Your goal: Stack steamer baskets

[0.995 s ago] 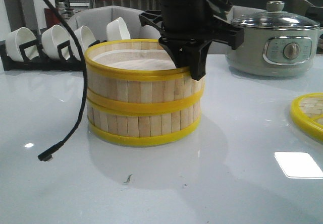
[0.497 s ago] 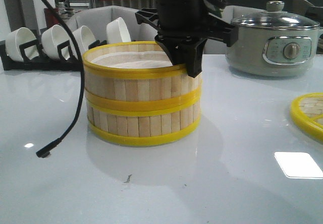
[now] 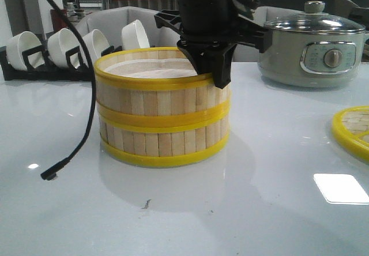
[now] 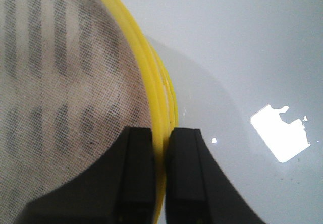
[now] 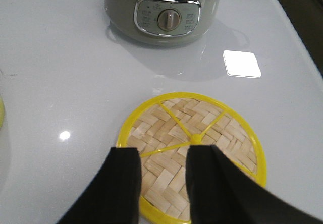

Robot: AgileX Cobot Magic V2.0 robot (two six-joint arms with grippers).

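Top steamer basket [image 3: 155, 91]: sits right on the bottom steamer basket [image 3: 164, 140]; their walls line up; a pale liner [image 4: 55, 82] shows inside the top one
Stack: stands on the white tabletop [image 3: 259, 210], about the middle, a bit nearer its left edge than its right
Left gripper [image 4: 160, 153]: comes down from above; pinching the yellow top rim of the top basket, one finger inside and one outside
Right gripper [image 5: 162, 166]: hangs over the woven lid [image 5: 202, 118]; fingers spread apart; holding nothing
Woven lid: flat on the tabletop by its right edge; well apart from the stack
Grey pot [image 3: 314, 45]: glass lid on; near the far right corner of the tabletop
White bowls [image 3: 57, 45]: in a dark rack by the far left edge
Black cable [image 3: 86, 94]: hangs down just beside the stack, on its left
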